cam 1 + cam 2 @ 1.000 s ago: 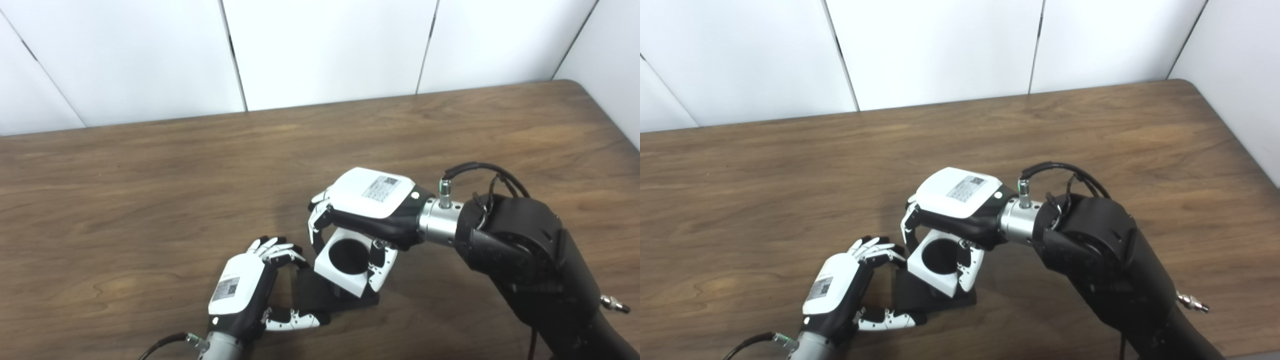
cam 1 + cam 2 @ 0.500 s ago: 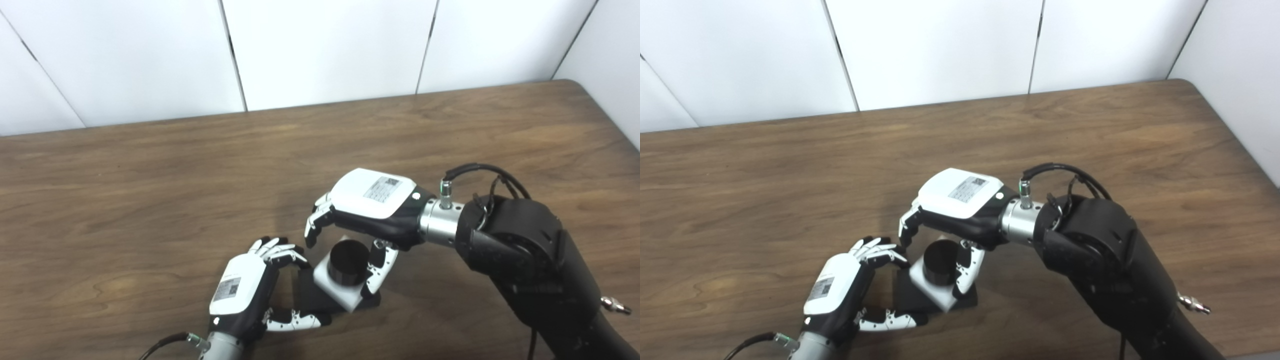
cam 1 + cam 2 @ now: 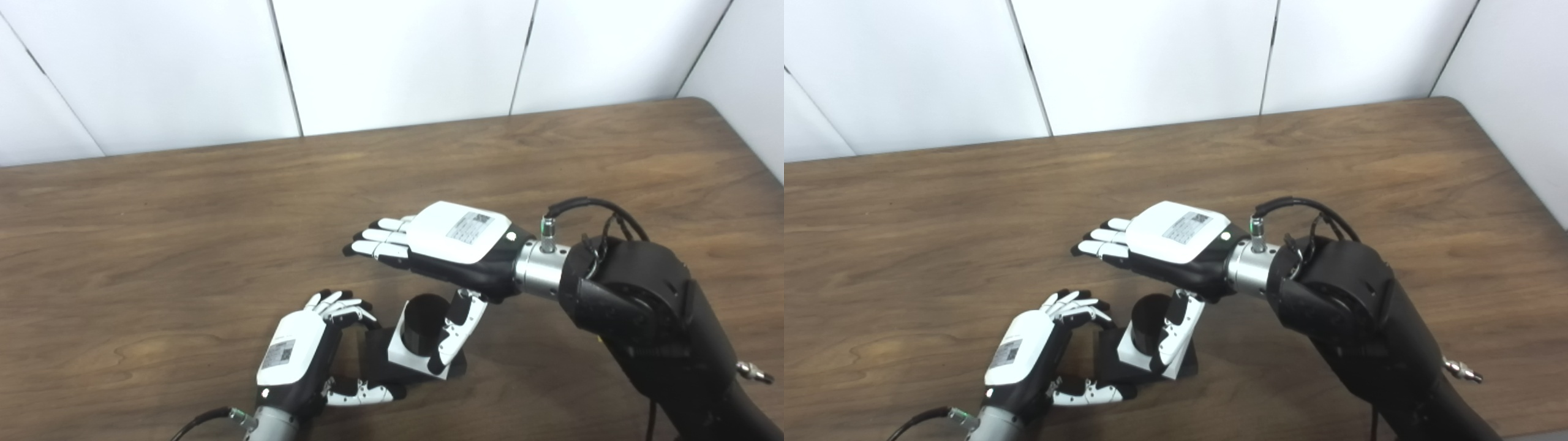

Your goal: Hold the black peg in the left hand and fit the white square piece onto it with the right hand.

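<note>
Black peg [image 3: 424, 324]: upright on its dark base near the table [image 3: 184, 245] front edge, white square piece [image 3: 409, 358] seated around it. Left hand [image 3: 300, 358]: fingers curled, gripping the base. Right hand [image 3: 453, 248]: fingers extended, spread, holding nothing, thumb beside peg.

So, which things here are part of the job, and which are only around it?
Part of the job:
- black peg, on its black base, steadied by the left hand
- white square piece, seated down over the peg
- right hand, fingers spread, holding nothing

Only around it:
- wooden table
- white wall panels
</note>
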Robot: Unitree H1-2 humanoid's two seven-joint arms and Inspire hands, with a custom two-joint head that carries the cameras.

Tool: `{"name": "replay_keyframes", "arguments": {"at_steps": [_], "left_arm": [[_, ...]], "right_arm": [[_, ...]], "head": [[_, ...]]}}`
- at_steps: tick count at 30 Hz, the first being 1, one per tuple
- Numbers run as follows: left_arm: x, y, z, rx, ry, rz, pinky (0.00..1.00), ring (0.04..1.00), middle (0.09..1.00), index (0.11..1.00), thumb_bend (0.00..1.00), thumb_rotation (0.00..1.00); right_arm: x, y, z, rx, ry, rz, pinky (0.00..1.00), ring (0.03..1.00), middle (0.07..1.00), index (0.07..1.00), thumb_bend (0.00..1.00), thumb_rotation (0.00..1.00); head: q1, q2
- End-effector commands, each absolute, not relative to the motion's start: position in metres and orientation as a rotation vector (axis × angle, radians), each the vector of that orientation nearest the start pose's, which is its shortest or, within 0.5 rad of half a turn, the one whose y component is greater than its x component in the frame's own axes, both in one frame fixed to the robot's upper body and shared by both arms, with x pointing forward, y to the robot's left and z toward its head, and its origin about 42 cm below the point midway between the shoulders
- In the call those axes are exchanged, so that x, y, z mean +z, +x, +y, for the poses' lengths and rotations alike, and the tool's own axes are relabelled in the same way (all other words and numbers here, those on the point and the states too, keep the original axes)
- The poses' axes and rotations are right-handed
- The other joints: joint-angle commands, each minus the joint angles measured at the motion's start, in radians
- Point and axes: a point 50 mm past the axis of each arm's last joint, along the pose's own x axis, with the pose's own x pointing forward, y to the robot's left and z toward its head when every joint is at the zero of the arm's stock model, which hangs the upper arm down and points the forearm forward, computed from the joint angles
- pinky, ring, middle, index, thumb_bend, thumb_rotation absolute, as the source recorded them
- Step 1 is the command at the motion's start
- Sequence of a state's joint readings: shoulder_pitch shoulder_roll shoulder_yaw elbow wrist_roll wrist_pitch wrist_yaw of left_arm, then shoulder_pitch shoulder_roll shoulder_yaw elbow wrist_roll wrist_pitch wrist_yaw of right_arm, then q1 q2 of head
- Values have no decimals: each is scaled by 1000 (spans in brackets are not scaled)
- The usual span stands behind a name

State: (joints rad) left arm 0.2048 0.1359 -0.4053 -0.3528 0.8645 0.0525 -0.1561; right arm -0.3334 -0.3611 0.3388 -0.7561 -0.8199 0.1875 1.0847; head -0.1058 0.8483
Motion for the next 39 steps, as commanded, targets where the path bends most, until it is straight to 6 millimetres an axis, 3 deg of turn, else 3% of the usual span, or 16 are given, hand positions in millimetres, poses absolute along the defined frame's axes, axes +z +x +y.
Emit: {"name": "replay_keyframes", "arguments": {"at_steps": [1,11,13,15,18,21,23,30,39], "left_arm": [[131,196,143,-413,902,-181,955,891,788,485,520,49],[133,197,146,-401,957,-188,905,865,773,494,521,69],[134,198,146,-398,976,-189,883,854,775,635,779,215],[135,198,147,-396,985,-188,874,849,786,729,903,323],[136,200,148,-400,973,-191,872,850,822,833,987,439],[137,202,150,-432,928,-182,937,924,936,968,1000,489],[137,202,151,-444,902,-176,961,963,984,992,1000,511],[141,205,151,-433,834,-221,992,1000,1000,1000,1000,525],[168,199,167,-411,838,-271,1000,1000,1000,1000,1000,560]], "right_arm": [[309,259,-167,827,-1440,-435,959,1000,990,960,1000,416],[309,259,-168,820,-1448,-415,983,1000,990,959,1000,438],[309,260,-169,818,-1453,-410,984,1000,990,960,1000,441],[309,260,-170,818,-1454,-406,980,1000,988,961,1000,447],[309,260,-171,816,-1444,-402,982,1000,985,959,1000,448],[308,261,-171,815,-1441,-400,987,1000,985,959,1000,446],[307,262,-172,815,-1441,-398,991,1000,987,961,1000,446],[305,265,-173,811,-1439,-393,1000,1000,987,961,1000,451],[307,271,-180,766,-1387,-393,1000,1000,989,966,1000,457]], "head": [[1,0],[-1,-5],[-1,-6],[1,-9],[1,-10],[2,-11],[2,-15],[17,-25],[36,-46]]}}
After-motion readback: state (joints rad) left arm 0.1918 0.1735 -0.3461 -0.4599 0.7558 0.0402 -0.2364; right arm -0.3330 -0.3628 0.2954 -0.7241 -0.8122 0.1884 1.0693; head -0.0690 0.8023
